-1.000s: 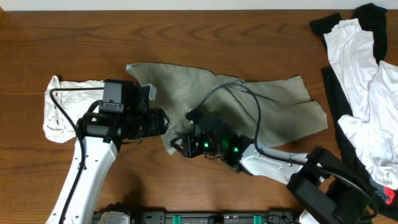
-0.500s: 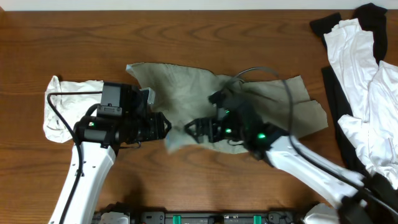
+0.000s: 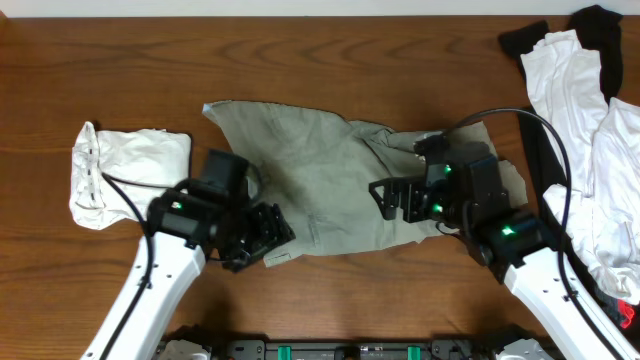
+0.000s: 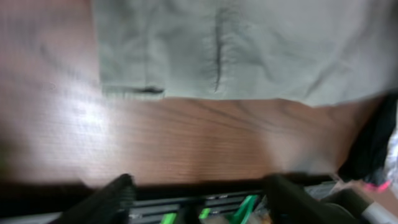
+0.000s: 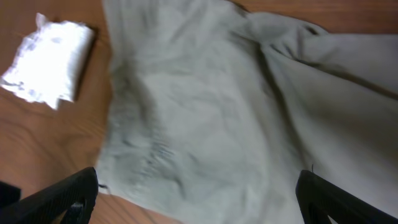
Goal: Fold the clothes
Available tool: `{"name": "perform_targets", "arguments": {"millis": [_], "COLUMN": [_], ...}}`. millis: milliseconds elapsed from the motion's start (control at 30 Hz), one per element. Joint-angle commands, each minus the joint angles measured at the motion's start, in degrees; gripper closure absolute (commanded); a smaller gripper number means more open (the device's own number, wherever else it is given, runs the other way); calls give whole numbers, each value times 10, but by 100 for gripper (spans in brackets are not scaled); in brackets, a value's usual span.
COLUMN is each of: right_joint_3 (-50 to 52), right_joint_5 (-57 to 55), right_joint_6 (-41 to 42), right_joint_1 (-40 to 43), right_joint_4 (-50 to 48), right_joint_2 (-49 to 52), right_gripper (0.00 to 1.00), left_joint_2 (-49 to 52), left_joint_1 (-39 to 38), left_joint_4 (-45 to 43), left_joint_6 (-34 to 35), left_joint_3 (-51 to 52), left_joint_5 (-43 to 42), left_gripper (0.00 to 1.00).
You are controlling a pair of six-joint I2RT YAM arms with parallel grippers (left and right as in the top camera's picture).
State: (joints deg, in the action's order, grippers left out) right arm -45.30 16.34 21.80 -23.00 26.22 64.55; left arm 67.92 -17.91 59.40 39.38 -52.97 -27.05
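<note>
2 grippers were spread wide and held nothing: your left gripper (image 4: pixel 198 186) sat at the near-left corner of the khaki garment (image 3: pixel 330 170), and your right gripper (image 5: pixel 198 180) hung over its right half. That garment lay in the middle of the table (image 3: pixel 100 60), with a folded white garment (image 3: pixel 120 165) to its left and a white-and-black pile (image 3: pixel 590 120) at the far right.
</note>
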Motion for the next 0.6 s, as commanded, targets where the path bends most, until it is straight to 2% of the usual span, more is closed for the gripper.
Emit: {"name": "perform_targets", "arguments": {"millis": [0,67,200,333,567], "right_joint_3": [-8,-8,-8,-8,-8], "right_joint_5": [-7,-8,-9,-10,-11], "right_joint_6": [-52,-53,-59,-63,-67], "right_joint_1": [17,24,30,30,30], "right_joint_4": [19,31,40,40,40], "right_joint_2": [-10,-10,-10,-10,-10], "right_gripper": [1,1,1,1,1], "left_joint_2": [-1,-1,-1,1,18], "left_joint_1": [-16,-17,-17,-18,-27], "left_joint_4": [-6,-22,-94,-197,-250], "left_joint_6": [151,196,288,307,373], "left_joint_3": [44,74,140,184,228], "left_joint_5": [31,31,31,16,20], "left_gripper": [24,20,20,20,20]}}
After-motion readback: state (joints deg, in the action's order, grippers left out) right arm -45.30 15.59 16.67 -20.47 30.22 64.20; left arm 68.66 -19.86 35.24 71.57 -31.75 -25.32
